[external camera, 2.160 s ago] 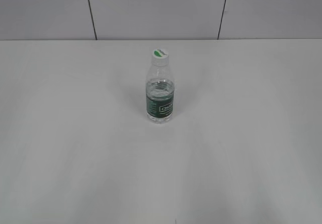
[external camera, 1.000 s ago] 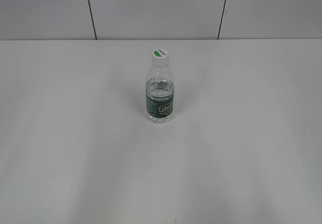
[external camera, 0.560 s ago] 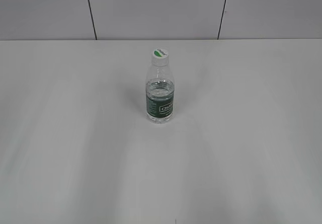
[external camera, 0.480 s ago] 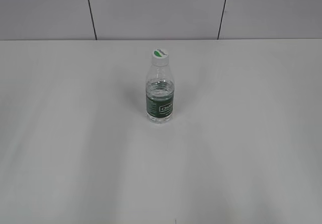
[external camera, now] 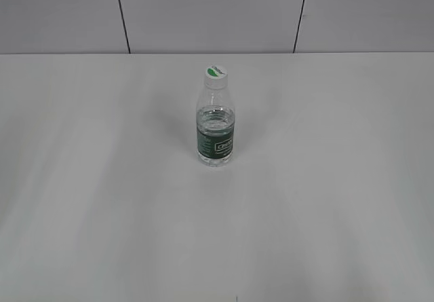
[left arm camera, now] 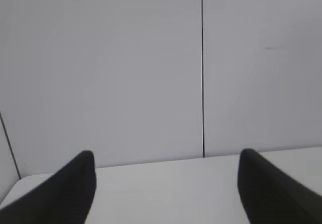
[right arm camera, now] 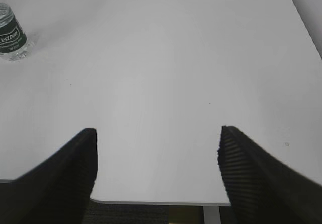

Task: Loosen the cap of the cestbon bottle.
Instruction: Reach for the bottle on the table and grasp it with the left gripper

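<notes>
Left gripper [left arm camera: 166, 194] — two dark fingers rising from the lower left and lower right corners of the left wrist view, spread wide with nothing between them. Beyond them: the far edge of the white table [left arm camera: 166, 183] and a pale grey panelled wall [left arm camera: 126, 68] with a thin dark vertical seam.

Right gripper [right arm camera: 157, 178] — two dark ribbed fingers in the lower corners of the right wrist view, likewise set wide apart and holding nothing. The near table edge runs between them at the bottom of the frame, with dark flooring below it.

Small clear plastic water bottle with a dark green label band [external camera: 215, 122] — stands upright on the table just above the centre of the exterior view, well apart from both grippers, neither of which appears in that view. In the right wrist view only its lower part [right arm camera: 11, 38] shows, cut off at the upper left corner, label lettering facing the camera.

Small round white screw cap with a green leaf mark [external camera: 215, 73] — seated on the bottle's neck, top of the bottle, just below the wall line in the exterior view.
</notes>
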Controlling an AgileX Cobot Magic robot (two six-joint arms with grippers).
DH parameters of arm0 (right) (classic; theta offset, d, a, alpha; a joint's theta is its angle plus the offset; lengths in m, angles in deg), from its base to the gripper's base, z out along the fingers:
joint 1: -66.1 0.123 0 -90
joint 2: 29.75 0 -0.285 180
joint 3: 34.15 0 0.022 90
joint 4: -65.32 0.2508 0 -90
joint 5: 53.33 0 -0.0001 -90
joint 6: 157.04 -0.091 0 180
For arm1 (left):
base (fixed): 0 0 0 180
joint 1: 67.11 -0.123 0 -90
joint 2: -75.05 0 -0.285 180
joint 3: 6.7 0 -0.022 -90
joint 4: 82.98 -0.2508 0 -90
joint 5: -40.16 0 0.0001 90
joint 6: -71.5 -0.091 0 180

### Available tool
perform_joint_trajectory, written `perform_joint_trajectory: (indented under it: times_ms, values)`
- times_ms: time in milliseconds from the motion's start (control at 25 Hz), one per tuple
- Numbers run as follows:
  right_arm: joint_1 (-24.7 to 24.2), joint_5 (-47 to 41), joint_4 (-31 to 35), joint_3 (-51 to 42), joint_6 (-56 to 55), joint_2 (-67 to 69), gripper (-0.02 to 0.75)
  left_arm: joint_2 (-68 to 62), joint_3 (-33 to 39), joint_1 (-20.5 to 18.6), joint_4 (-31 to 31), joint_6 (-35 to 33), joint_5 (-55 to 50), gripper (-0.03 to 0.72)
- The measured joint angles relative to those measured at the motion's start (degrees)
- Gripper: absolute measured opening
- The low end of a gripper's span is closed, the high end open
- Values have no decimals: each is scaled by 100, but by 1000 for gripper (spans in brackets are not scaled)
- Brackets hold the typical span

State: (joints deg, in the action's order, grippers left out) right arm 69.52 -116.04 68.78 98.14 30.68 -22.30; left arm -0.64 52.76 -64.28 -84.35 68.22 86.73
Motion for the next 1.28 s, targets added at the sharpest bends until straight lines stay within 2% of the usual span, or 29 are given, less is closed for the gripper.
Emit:
perform_joint_trajectory:
  times_ms: [600, 920, 1040, 1160, 1280]
  values:
    - [0, 0, 0, 0, 0, 0, 569, -2560, -5, 0, -1319, 0, 2086, 527]
    - [0, 0, 0, 0, 0, 0, 569, -4140, -64, 0, -2345, 0, 2227, 527]
    - [0, 0, 0, 0, 0, 0, 569, -4607, -333, -6, -3034, 87, 2222, 527]
    - [0, 0, 0, 0, 0, 0, 569, -4809, -764, -6, -3955, 498, 2229, 527]
    - [0, 0, 0, 0, 0, 0, 569, -4861, -1184, -6, -4535, 716, 2234, 527]
